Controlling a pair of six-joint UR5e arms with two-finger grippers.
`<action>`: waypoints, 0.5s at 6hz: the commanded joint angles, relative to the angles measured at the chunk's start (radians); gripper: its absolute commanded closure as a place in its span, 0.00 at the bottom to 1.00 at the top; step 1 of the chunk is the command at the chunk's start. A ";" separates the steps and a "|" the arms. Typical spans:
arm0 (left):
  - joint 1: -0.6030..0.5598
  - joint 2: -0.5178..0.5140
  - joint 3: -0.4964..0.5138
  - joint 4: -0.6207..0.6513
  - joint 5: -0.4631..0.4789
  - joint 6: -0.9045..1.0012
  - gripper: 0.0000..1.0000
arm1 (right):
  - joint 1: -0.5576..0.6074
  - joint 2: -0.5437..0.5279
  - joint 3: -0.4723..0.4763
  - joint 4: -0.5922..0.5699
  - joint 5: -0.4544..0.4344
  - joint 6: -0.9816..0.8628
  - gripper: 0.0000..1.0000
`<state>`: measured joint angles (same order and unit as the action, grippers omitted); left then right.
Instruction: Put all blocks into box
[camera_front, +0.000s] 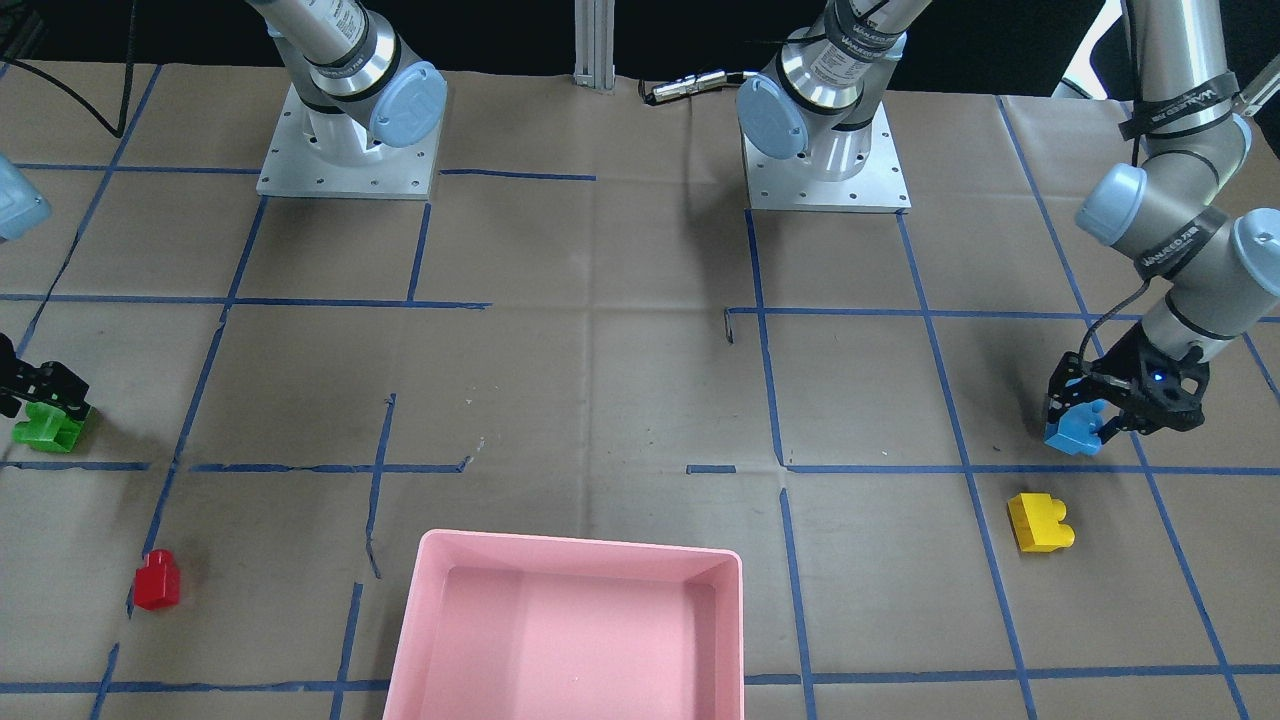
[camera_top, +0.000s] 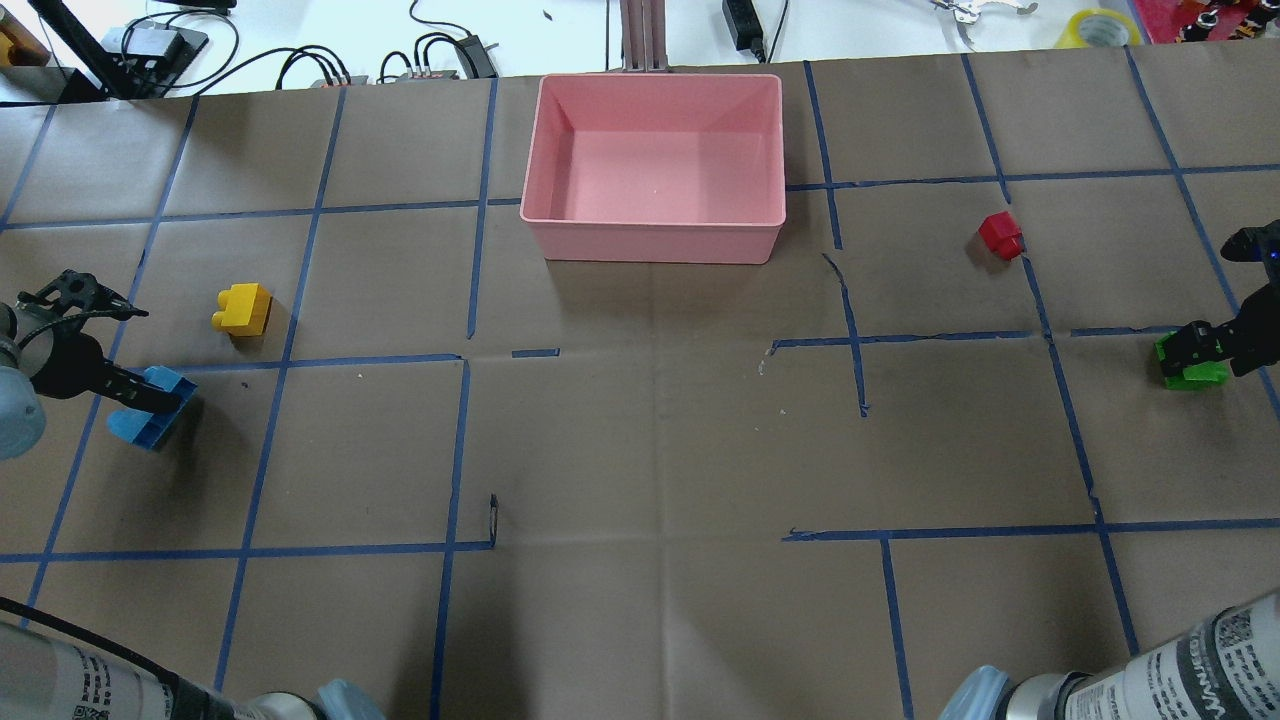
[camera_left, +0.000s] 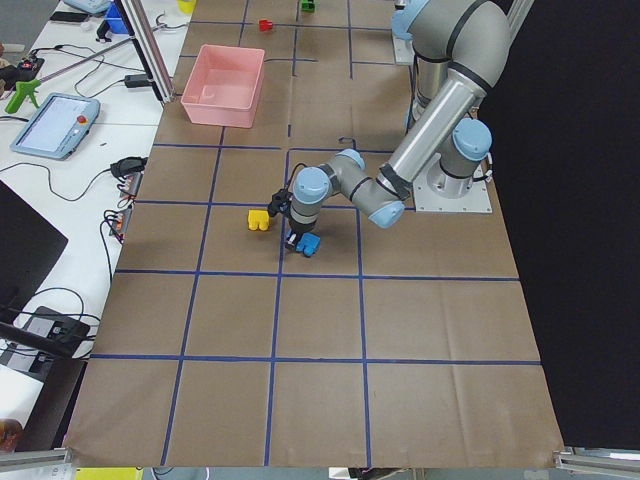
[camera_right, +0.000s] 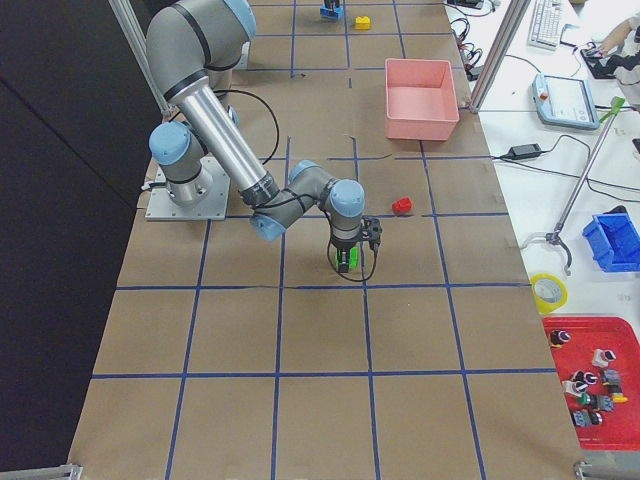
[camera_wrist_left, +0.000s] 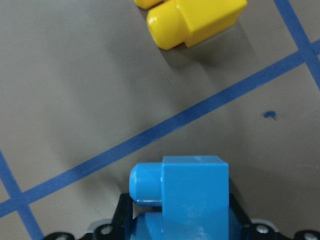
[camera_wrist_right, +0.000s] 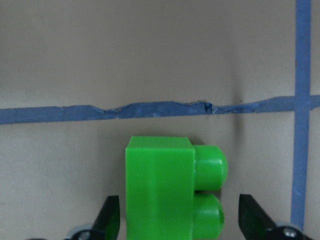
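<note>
Blue block (camera_top: 150, 422) sits clamped in the jaws of the left gripper (camera_top: 152, 402), near the yellow block (camera_top: 242, 308). The right gripper (camera_wrist_right: 177, 220) has its jaws open around the green block (camera_wrist_right: 160, 190). The red block (camera_top: 1000, 235) lies nearer the pink box (camera_top: 655, 242); all are outside it.

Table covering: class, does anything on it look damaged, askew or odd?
The blue tape grid is ragged: several lines stop short or leave gaps, and the strip beyond the green block is crumpled and torn. Nothing is spilled.

Four blocks (camera_top: 241, 308) (camera_top: 150, 418) (camera_top: 1000, 235) (camera_top: 1196, 376), one box (camera_top: 655, 241), apparently two claws (camera_front: 1088, 415) (camera_front: 42, 402)
</note>
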<state>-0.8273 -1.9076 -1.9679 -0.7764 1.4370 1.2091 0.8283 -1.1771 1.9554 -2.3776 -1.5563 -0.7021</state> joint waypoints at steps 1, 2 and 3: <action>-0.067 0.041 0.260 -0.353 0.003 -0.095 0.76 | 0.000 0.004 -0.007 0.000 0.001 0.001 0.15; -0.126 0.024 0.422 -0.520 0.003 -0.202 0.77 | 0.000 0.007 -0.010 -0.003 0.001 0.001 0.15; -0.200 0.018 0.505 -0.587 0.003 -0.335 0.78 | 0.000 0.019 -0.019 -0.003 0.001 0.001 0.15</action>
<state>-0.9601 -1.8835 -1.5688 -1.2619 1.4401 0.9938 0.8283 -1.1673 1.9431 -2.3799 -1.5555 -0.7010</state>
